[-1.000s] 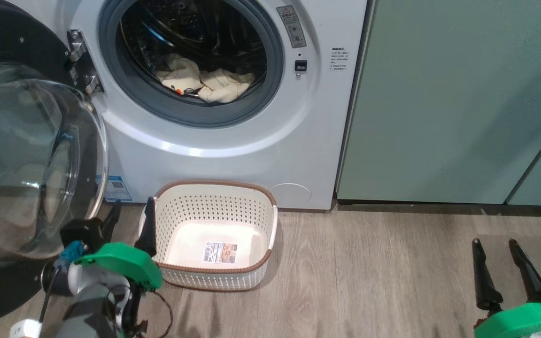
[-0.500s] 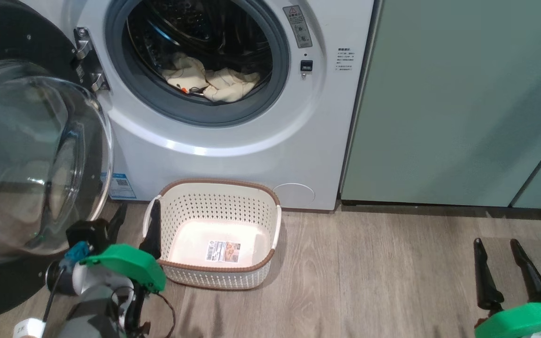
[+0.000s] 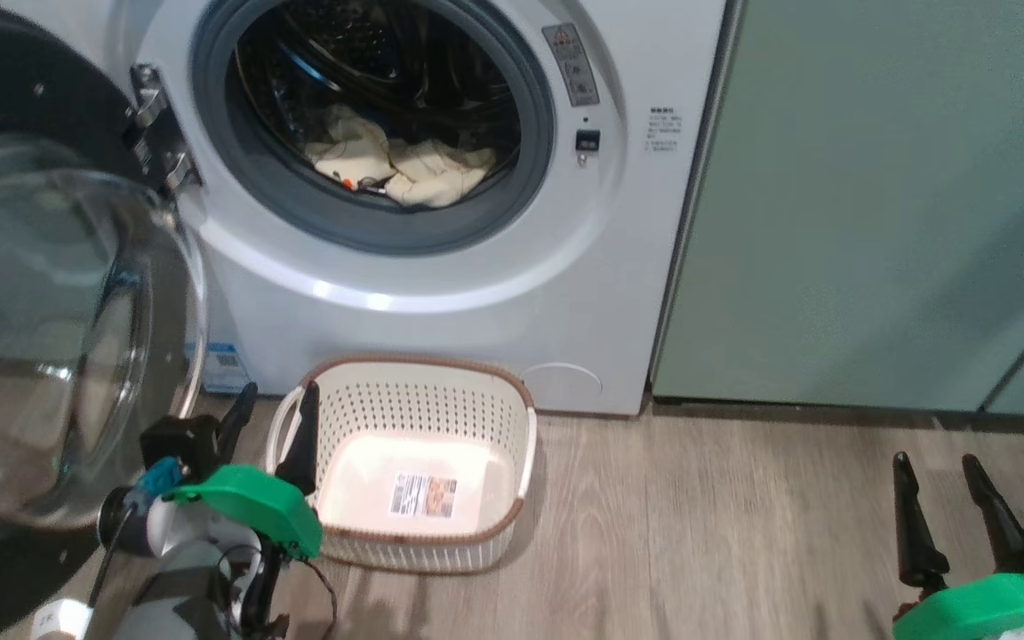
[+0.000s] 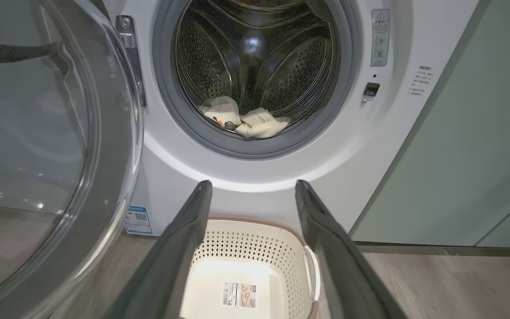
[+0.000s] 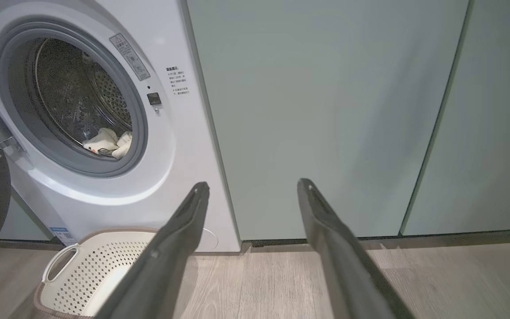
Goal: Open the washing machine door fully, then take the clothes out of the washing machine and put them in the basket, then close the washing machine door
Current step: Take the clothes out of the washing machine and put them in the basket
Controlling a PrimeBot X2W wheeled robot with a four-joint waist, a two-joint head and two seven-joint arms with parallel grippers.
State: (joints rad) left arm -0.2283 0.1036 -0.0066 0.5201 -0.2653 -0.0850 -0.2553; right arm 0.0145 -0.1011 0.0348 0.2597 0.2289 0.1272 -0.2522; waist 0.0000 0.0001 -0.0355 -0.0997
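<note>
The white washing machine [image 3: 441,293] [image 4: 255,177] [image 5: 157,186] stands with its round black door [image 3: 41,320] [image 4: 47,146] swung out to the left, glass bowl facing me. Cream clothes [image 3: 401,164] [image 4: 244,120] [image 5: 106,141] lie low in the drum. On the floor just before the machine sits the empty perforated basket [image 3: 494,418] [image 4: 290,248] [image 5: 86,270]. My left gripper [image 3: 274,413] [image 4: 253,184] is open at the basket's left rim, beside the door's edge. Low at the right my right gripper [image 3: 935,462] [image 5: 253,184] is open above the floor, holding nothing.
Sage-green cabinet panels [image 3: 876,204] [image 5: 326,115] stand right of the machine. Wood-look floor [image 3: 716,524] stretches between the basket and my right gripper. The open door takes up the left side.
The whole head picture has shifted down and slightly right, so the camera moved. The left gripper has stayed at about the same height beside the basket. The clothes and basket stay as they were.
</note>
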